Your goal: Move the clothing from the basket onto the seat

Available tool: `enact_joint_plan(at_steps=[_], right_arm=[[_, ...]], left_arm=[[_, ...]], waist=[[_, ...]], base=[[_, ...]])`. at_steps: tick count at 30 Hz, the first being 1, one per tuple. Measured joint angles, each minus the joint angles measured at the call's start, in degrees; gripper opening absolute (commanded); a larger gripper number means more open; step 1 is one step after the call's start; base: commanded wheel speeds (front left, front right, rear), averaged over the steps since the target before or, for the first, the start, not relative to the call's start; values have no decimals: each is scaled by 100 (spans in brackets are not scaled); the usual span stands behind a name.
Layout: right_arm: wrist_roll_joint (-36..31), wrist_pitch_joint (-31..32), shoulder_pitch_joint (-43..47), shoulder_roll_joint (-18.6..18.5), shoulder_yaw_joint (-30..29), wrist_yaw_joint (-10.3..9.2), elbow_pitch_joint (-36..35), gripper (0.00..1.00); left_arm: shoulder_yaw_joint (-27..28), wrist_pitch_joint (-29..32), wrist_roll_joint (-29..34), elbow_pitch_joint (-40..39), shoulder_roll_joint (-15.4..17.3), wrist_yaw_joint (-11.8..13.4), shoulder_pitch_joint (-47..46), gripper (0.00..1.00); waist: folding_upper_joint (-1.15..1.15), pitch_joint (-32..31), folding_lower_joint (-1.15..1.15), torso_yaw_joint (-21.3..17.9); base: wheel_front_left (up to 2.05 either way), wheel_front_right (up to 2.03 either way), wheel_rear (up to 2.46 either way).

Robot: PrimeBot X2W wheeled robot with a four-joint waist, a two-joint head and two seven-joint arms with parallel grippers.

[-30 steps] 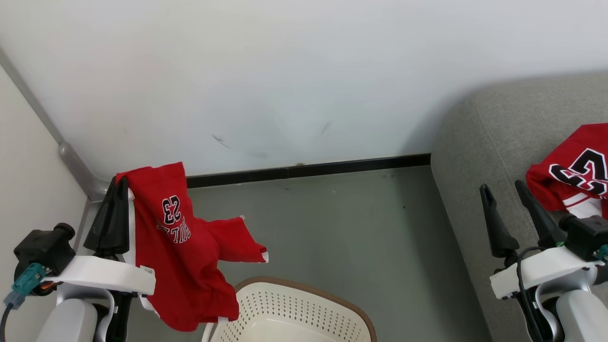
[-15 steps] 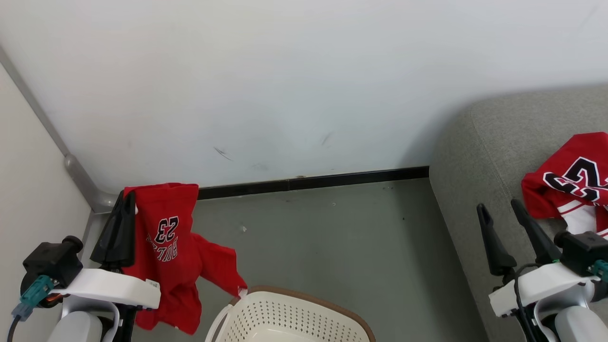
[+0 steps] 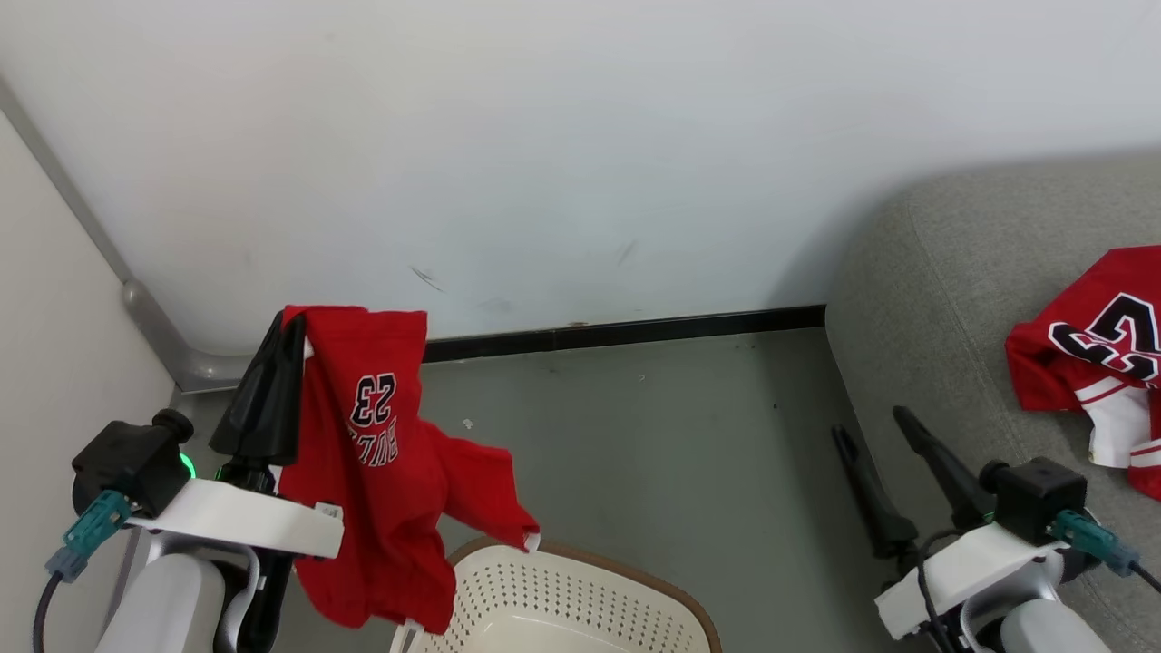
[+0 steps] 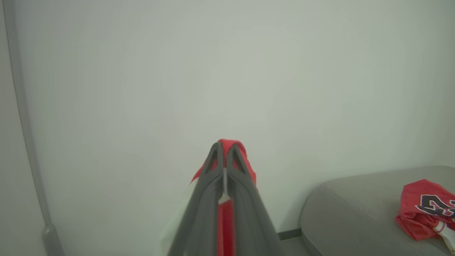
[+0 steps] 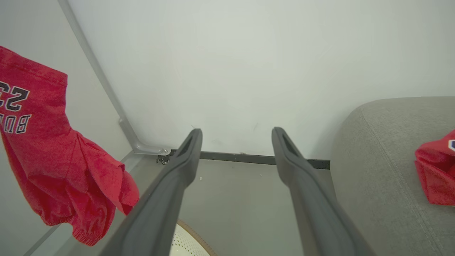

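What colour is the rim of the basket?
Brown, on the cream basket; clearest in the head view.

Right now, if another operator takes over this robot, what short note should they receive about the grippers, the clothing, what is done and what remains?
Left gripper: shut on the red shorts, which hang in the air by the left side of the laundry basket.
Right gripper: open and empty, beside the grey sofa.
Done: the red jersey lies on the sofa.
Left: carry the shorts across to the sofa and release them there. The part of the basket in view holds no clothing.
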Motion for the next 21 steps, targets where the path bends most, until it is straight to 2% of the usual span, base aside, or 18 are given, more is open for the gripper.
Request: enact_joint_plan(at_steps=[15, 21], right_arm=[[272, 0, -418, -75, 1519, 0, -59, 100], [360, 0, -635, -56, 1949, 0, -16, 100]], left_arm=[[-813, 264, 116, -459, -328, -216, -903, 0], [-1144, 370, 221, -558, -457, -237, -1216, 0]], waist=[[0, 1, 0, -30], [0, -18, 0, -74]], base=[[0, 0, 0], [0, 0, 0]])
